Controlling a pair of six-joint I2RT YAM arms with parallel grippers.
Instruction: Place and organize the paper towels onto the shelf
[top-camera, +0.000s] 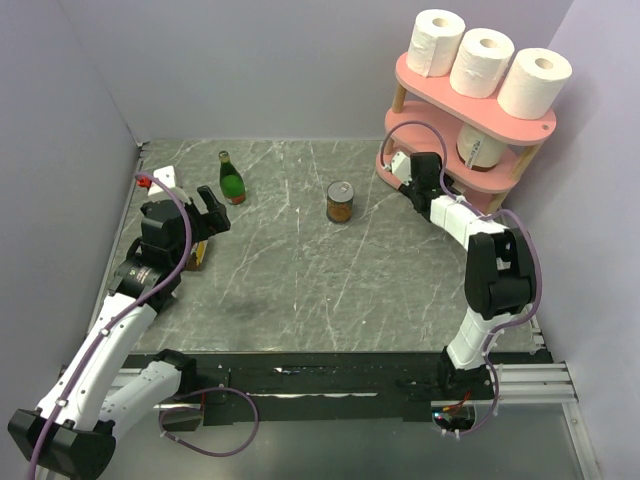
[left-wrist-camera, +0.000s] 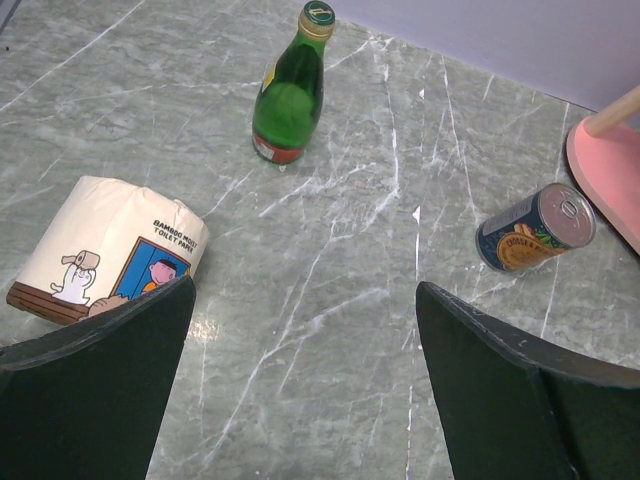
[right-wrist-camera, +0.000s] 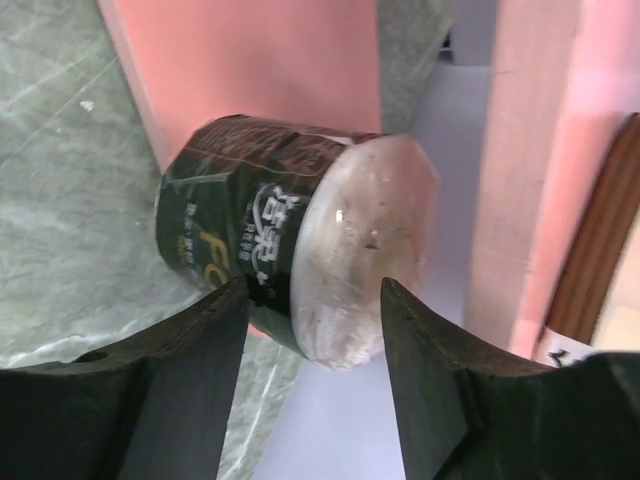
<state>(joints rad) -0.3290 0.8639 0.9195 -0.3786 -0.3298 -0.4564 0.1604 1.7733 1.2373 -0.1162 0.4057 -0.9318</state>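
Observation:
The pink shelf (top-camera: 497, 119) stands at the back right. Three white paper towels (top-camera: 481, 62) sit side by side on its top board. Another roll (top-camera: 480, 150) shows on the tier below. My right gripper (top-camera: 400, 165) reaches in at the shelf's left end. In the right wrist view its jaws (right-wrist-camera: 312, 290) stand open around a dark-wrapped roll (right-wrist-camera: 300, 245) lying against a pink board (right-wrist-camera: 250, 70); the left finger (right-wrist-camera: 200, 350) touches the wrapper, the right one stands apart. My left gripper (top-camera: 212, 212) hangs open over the table, empty (left-wrist-camera: 300, 400), beside a printed-wrapper roll (left-wrist-camera: 110, 255).
A green glass bottle (top-camera: 232, 180) (left-wrist-camera: 290, 95) stands at the back left. A tin can (top-camera: 340, 202) stands mid-table; the left wrist view shows it (left-wrist-camera: 537, 228) near the shelf's foot (left-wrist-camera: 610, 165). Grey walls close in the left, back and right sides.

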